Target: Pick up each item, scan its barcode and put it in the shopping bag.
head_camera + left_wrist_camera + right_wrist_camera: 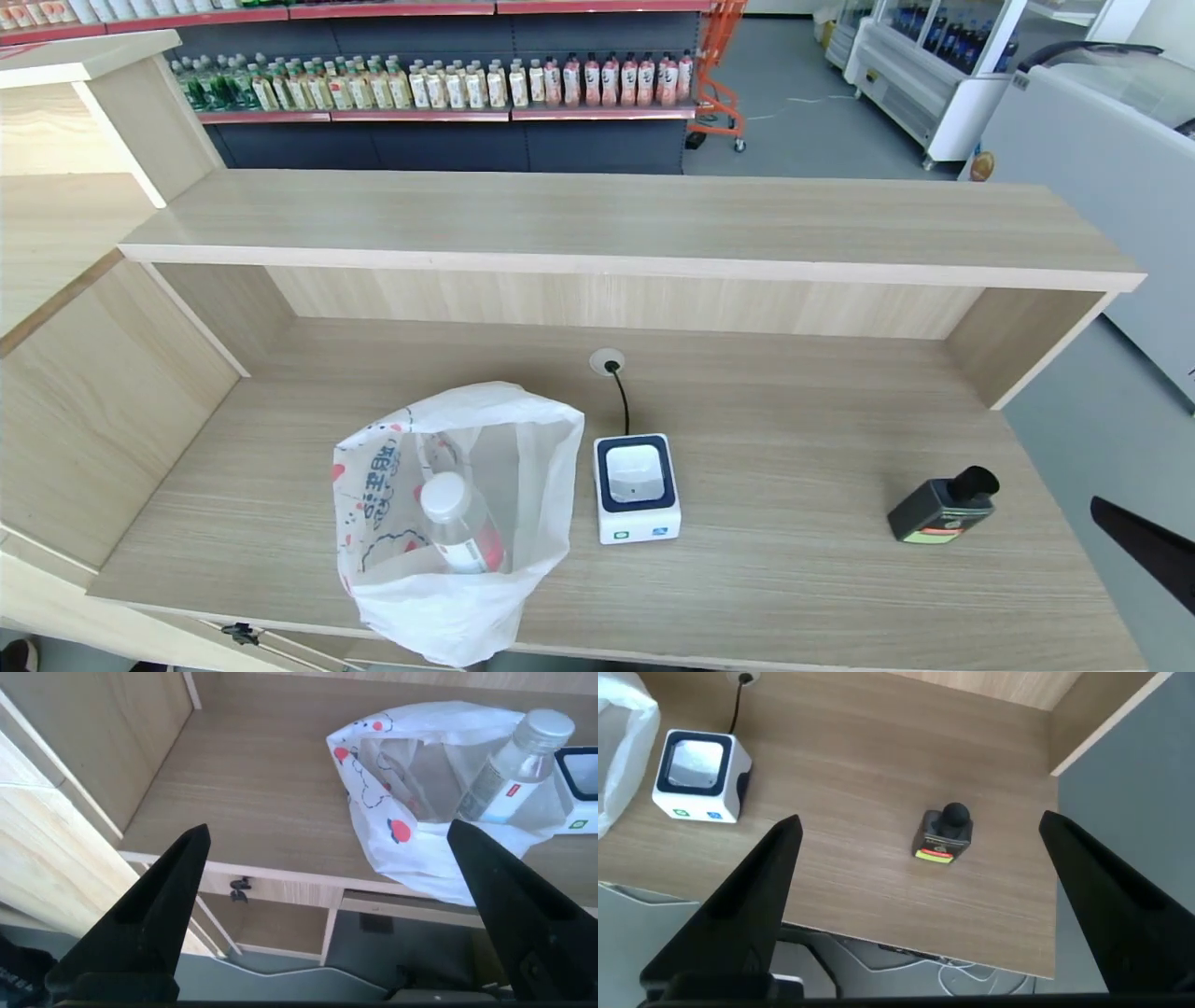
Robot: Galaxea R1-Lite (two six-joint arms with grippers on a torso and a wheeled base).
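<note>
A white plastic shopping bag (457,523) stands open at the counter's front left, with a clear bottle (457,523) with a white cap inside it. The same bag (420,793) and bottle (519,761) appear in the left wrist view, beyond my open left gripper (327,915), which hangs in front of the counter's edge. A white barcode scanner (636,487) sits mid-counter, cable running back. A dark bottle with a black cap (943,509) stands upright at the right. My right gripper (920,910) is open, held off the front edge, the dark bottle (943,837) ahead of it.
The wooden counter (794,560) has a raised back shelf (616,224) and side walls. The scanner's cable goes into a grommet hole (607,360). Store shelves with drinks (439,84) and freezers (934,65) stand beyond.
</note>
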